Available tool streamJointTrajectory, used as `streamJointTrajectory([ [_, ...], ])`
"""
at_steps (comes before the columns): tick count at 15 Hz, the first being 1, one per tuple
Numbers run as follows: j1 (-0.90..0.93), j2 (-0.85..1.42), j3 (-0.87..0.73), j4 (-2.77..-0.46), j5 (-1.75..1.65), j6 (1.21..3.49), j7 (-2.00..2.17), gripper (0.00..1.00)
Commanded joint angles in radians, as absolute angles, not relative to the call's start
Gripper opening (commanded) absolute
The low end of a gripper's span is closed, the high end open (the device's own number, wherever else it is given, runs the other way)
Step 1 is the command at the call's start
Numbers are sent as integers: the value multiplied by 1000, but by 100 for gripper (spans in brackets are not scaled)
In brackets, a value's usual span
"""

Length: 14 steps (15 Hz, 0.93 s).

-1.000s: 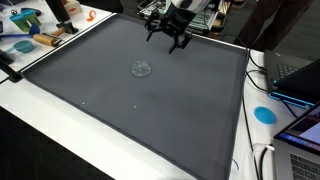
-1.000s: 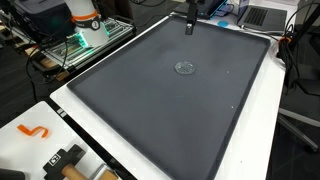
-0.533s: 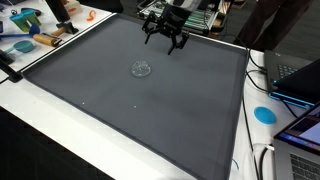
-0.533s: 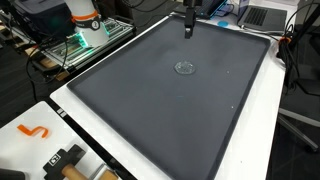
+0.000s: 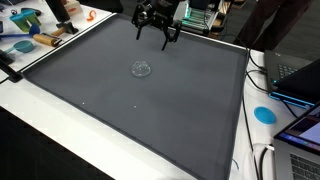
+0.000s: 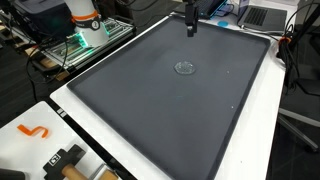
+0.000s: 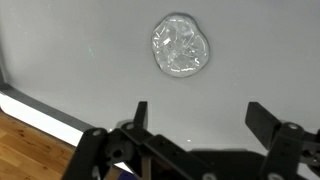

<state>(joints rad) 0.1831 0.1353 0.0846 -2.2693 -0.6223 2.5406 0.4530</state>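
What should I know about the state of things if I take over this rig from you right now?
Gripper: open and empty, hovering above the dark grey mat near one of its edges.
Clear crumpled plastic piece: lies alone near the middle of the mat, apart from the gripper. In the wrist view it sits ahead of the open fingers.
Done: nothing gripped; the piece looks untouched.
Left: moving over the piece, lowering and closing on it are all not yet done.
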Motion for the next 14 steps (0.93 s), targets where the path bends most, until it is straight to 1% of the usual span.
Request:
streamJointTrajectory([
  [1,147,89,77,-2314,-508,2618,370,100],
  [8,71,92,78,-2283,-66,2625,123,100],
  [14,10,110,71,-2220,290,2534,-71,100],
])
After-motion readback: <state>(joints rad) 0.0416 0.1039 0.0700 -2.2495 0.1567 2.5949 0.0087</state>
